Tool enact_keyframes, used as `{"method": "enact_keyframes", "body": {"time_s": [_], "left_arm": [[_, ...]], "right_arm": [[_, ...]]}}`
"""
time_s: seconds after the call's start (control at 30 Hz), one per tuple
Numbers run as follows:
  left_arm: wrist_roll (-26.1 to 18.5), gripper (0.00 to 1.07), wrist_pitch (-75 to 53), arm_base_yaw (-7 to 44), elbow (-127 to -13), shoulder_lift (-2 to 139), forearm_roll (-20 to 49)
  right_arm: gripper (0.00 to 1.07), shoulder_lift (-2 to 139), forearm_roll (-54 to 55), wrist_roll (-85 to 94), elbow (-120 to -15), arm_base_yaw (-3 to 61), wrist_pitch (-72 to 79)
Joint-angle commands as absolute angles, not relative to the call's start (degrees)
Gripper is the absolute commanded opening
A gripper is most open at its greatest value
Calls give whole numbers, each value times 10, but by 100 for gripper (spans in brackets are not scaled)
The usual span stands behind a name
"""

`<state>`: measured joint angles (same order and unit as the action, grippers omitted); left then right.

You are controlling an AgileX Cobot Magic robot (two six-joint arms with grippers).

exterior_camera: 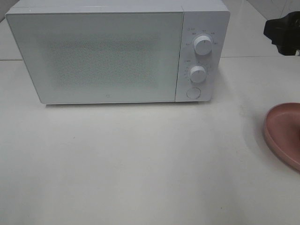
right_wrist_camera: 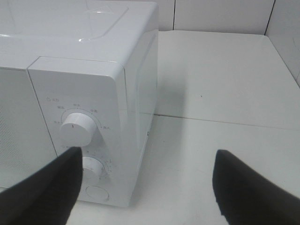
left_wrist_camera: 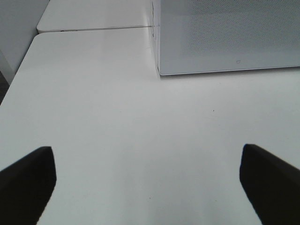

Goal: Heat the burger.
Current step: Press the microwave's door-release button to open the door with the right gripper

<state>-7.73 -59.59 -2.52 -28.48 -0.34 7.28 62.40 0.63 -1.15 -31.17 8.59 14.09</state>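
Logged white table [exterior_camera: 140, 164]. At 12 o'clock: white microwave [exterior_camera: 103, 56], door shut. At 3 o'clock, cut by frame edge: pink plate [exterior_camera: 283, 133]. Spread wide over table: left gripper [left_wrist_camera: 146, 150]. Spread wide at 2 o'clock, facing dials [exterior_camera: 204, 45]: right gripper [right_wrist_camera: 147, 152]. Out of sight in all views: burger.

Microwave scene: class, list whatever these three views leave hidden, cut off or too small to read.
1. Burger: in no view; the microwave is shut and its door shows nothing inside.
2. Pink plate: cut by the exterior high view's right edge.
3. Dial markings: too small to read in the exterior high view.
4. Lower knob: partly behind a finger of the right gripper in the right wrist view.
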Motion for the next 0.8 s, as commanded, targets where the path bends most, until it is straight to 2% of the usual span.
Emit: {"method": "enact_keyframes", "body": {"time_s": [0.03, 0.27, 0.37, 0.5, 0.67, 0.77, 0.8], "left_arm": [[-77, 100, -594, -22, -284, -15, 76], [-77, 100, -594, -22, -284, -15, 76], [-77, 100, -594, -22, -284, -15, 76], [-77, 100, -594, -22, -284, -15, 76], [-77, 100, -594, -22, -284, -15, 76], [-77, 100, -594, -22, -284, -15, 76], [-77, 100, -594, -22, -284, -15, 76]], "right_arm": [[74, 663, 0, -11, -316, 84, 199], [74, 708, 14, 18, -292, 84, 287], [74, 728, 65, 45, -255, 91, 363], [74, 736, 117, 92, -238, 117, 392], [74, 745, 246, 202, -223, 206, 406], [74, 745, 261, 209, -222, 217, 409], [74, 745, 286, 219, -218, 238, 425]]}}
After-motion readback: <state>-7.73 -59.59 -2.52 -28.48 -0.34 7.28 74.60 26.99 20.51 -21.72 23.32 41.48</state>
